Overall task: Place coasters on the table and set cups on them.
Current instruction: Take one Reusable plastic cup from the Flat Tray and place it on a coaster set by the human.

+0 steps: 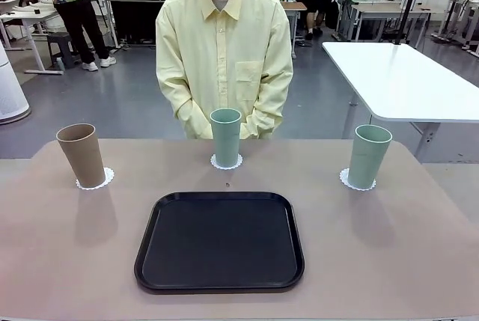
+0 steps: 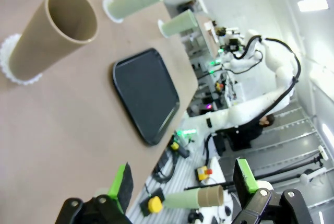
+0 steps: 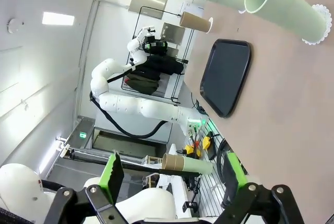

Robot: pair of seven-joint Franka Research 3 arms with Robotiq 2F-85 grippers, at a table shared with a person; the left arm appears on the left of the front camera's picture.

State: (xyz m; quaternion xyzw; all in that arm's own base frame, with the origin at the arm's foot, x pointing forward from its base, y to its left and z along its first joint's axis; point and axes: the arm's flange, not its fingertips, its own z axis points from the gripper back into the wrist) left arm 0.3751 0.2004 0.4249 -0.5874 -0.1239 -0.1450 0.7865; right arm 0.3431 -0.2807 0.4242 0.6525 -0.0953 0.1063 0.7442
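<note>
Three tall tapered matte tumblers stand in a row on the large beige-brown tabletop (image 1: 419, 261), each already on a small round white lacy paper doily, so the task reads as essentially finished. At left, the tan-brown tumbler (image 1: 81, 155) sits toward the near-left part of its doily (image 1: 97, 180); a nudge or a snagged paper edge could tip it, tall and narrow-based as it is. The middle sage-green tumbler (image 1: 225, 136) stands centred on its doily (image 1: 226, 162), just in front of the person in the pale yellow shirt (image 1: 223, 52), whose hands are clasped low behind the table edge and partly hidden. The right sage-green tumbler (image 1: 368, 155) leaves its doily (image 1: 349, 179) showing mainly on the left. The empty black rectangular tray (image 1: 219, 240) lies nearer the robot. The left gripper (image 2: 182, 185) has its fingers spread wide on nothing, high off the table; the right gripper (image 3: 172, 177) likewise (both wrist views are rolled and distort the cups). Any careless sweep on retreat is the chief risk. The doilies' far rims are hidden by the cups.
</note>
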